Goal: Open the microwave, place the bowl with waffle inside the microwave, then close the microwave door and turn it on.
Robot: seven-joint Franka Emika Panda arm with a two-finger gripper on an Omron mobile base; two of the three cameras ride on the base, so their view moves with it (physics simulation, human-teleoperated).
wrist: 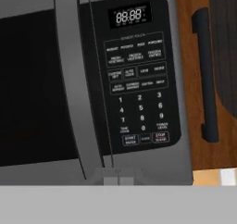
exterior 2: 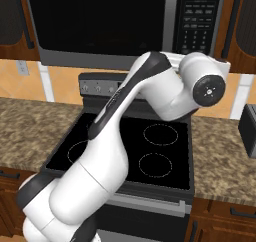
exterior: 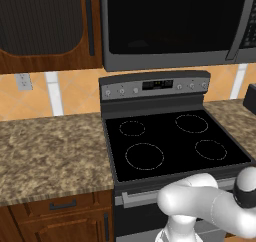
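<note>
Going from the left of the frames: a brown cabinet (exterior: 47, 28) fills the upper left of the left base view, with granite tabletop (exterior: 52, 148) below it. The microwave (exterior: 177, 26) spans the upper middle and right, above the black glass-top stove (exterior: 172, 141) at centre. The microwave door (wrist: 39, 86) is shut; in the hand view its glass takes the left half, the grey vertical bar handle (wrist: 74, 89) runs down just left of centre, and the button panel (wrist: 138, 77) sits right of it, with a cabinet handle (wrist: 206, 75) at far right.

The task looks to be at its last step: door closed again. I cannot see the bowl or waffle on the stove or the visible tabletop. The arm (exterior 2: 150, 93) is raised at centre of the right base view, its hand near the microwave's lower right corner. The tool looks narrow.

Next, I judge, the tool should press the start button on the panel to turn the microwave on
</note>
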